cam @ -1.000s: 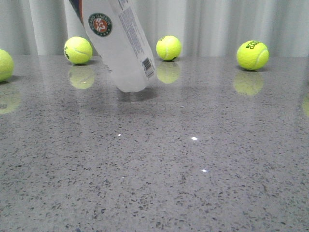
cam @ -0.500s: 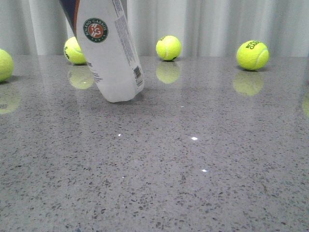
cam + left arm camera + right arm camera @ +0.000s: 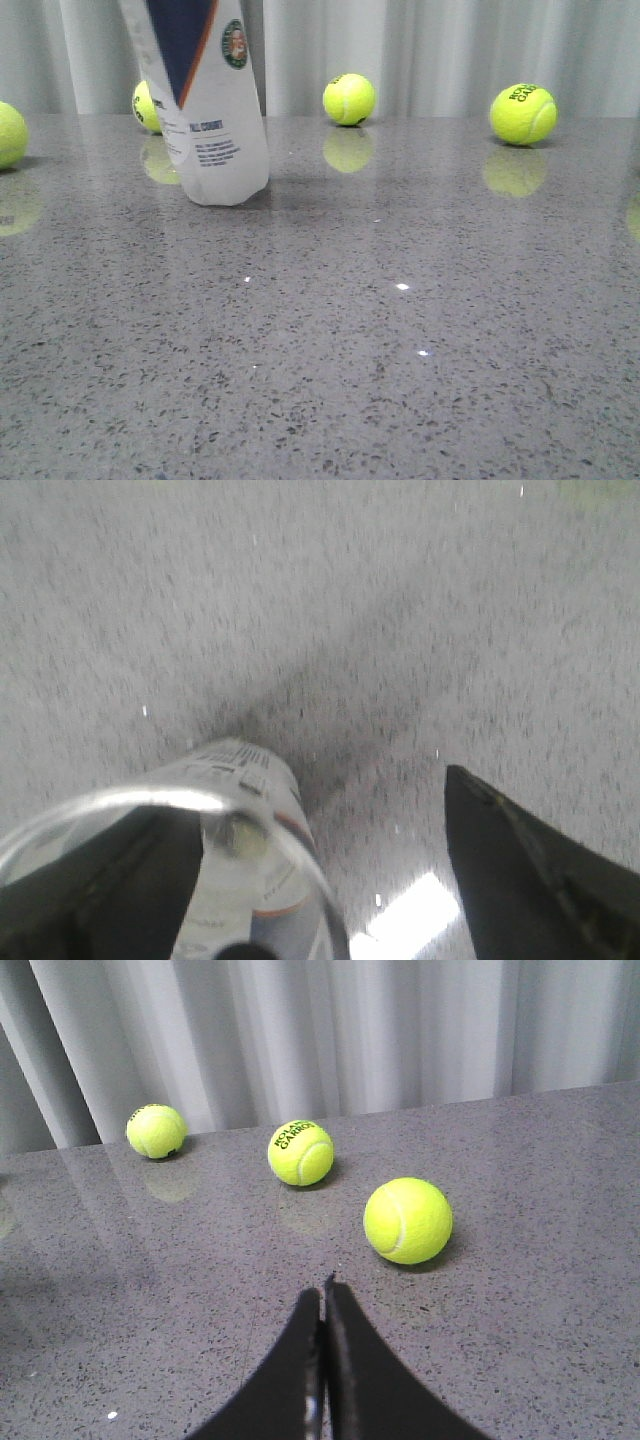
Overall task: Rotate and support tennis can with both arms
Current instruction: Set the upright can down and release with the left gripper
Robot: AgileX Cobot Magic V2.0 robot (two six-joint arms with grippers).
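The tennis can [image 3: 205,110] stands nearly upright on the table [image 3: 400,330], left of the middle ball [image 3: 349,98]. The left gripper [image 3: 320,880] straddles its rim, fingers spread, one inside. To the right, the right gripper [image 3: 323,1305] is pinched closed on nothing, so support seems left.

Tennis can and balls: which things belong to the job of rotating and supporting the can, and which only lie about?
For the job: tennis can, left gripper, right gripper.
Only lying about: tennis balls scattered on the table.
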